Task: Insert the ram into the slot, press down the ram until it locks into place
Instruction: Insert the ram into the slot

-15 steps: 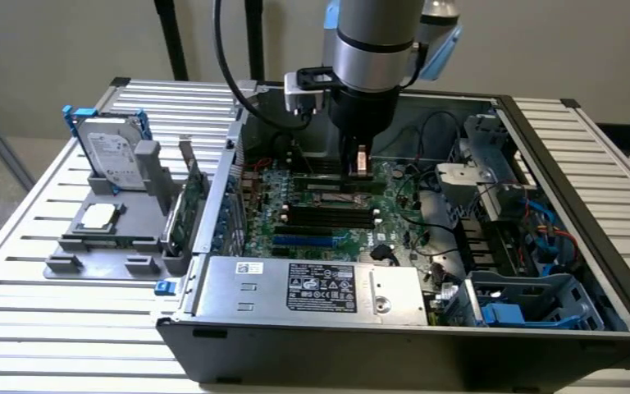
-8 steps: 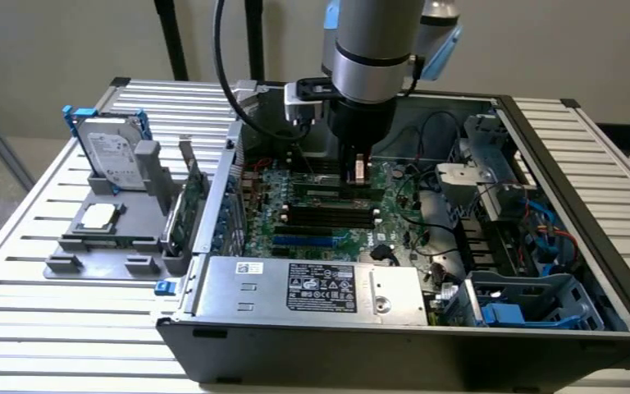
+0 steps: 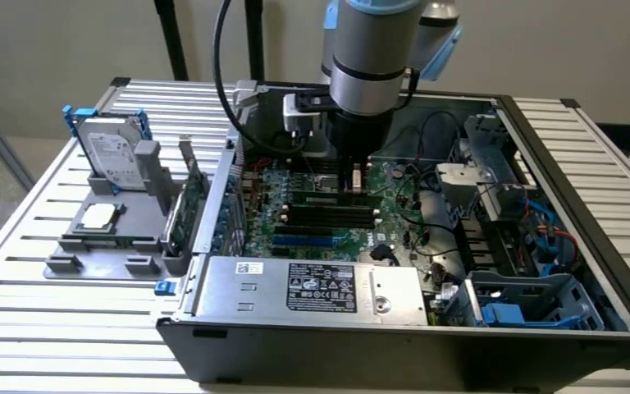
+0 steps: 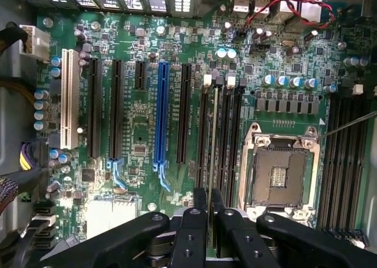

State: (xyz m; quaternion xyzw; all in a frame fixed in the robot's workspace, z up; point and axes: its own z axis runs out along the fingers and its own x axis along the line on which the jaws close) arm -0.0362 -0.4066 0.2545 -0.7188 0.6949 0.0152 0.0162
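Note:
My gripper (image 3: 350, 182) reaches straight down into the open computer case, over the motherboard. In the wrist view its two black fingers (image 4: 194, 227) stand on either side of the ram (image 4: 210, 156), a thin green stick seen edge-on, and my gripper (image 4: 207, 224) is shut on it. The ram runs along a long black slot (image 4: 203, 132) with white end latches, one of several alike side by side. How deep it sits in the slot I cannot tell. In the exterior view the ram (image 3: 317, 198) shows as a strip just behind the black slots (image 3: 326, 217).
A blue socket (image 4: 162, 115) and a white one (image 4: 69, 97) lie beside the black ones. The metal processor socket (image 4: 280, 174) is close on the other side, with red cables (image 4: 294, 3) beyond. A power supply (image 3: 309, 287) fills the case front. A hard drive (image 3: 112, 152) and a green card (image 3: 189, 205) stand outside.

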